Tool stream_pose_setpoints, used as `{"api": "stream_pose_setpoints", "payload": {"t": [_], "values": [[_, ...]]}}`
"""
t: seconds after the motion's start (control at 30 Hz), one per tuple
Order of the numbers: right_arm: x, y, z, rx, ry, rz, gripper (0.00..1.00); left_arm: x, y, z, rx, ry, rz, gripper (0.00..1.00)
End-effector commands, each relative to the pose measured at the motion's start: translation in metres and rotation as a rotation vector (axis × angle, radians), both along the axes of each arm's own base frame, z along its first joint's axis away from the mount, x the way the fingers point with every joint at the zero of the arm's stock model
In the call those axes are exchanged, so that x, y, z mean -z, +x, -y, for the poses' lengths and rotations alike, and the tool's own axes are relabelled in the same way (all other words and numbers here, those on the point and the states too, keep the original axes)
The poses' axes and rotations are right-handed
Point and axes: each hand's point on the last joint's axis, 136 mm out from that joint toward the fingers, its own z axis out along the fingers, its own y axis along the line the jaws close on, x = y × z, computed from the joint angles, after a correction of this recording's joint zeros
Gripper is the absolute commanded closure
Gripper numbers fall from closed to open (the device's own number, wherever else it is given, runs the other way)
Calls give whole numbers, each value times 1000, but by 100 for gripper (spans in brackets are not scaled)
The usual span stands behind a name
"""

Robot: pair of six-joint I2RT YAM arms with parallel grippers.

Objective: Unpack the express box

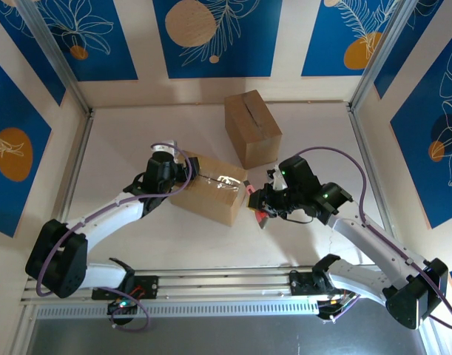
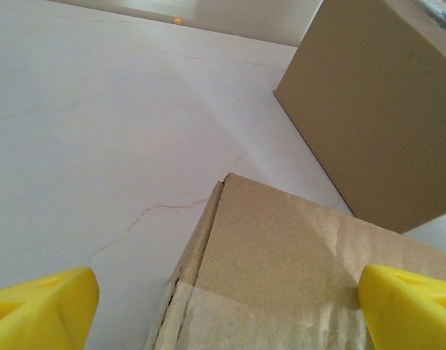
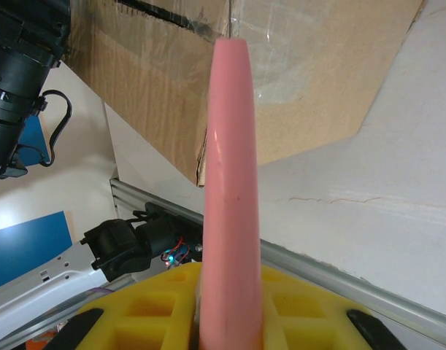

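While the right end effector (image 3: pixel 230 310) clamps a pink tool (image 3: pixel 230 168) aimed at the taped express box (image 1: pixel 211 194) lying mid-tabletop, the left end effector (image 1: pixel 183 171) stands wide open, that box's corner between its yellow fingers (image 2: pixel 40 302); a second cardboard box (image 1: pixel 251 127) stands just behind on the tabletop (image 1: pixel 122 140)

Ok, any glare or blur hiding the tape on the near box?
Top external: sharp, one glare patch on the tape of the near box. Right wrist: pink tool blocks the centre, tape sheen behind it. Left wrist: yellow fingertips slightly soft, cardboard crisp.
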Motion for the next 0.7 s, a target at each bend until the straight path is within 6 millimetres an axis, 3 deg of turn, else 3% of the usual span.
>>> {"api": "stream_pose_setpoints", "payload": {"t": [0.0,0.67], "values": [[2,1,0,10,1,-11,100,83,-40,-10,28,124,-261,8],[14,-8,-3,-1,-24,-58,100,88,-40,-10,25,126,-273,8]]}}
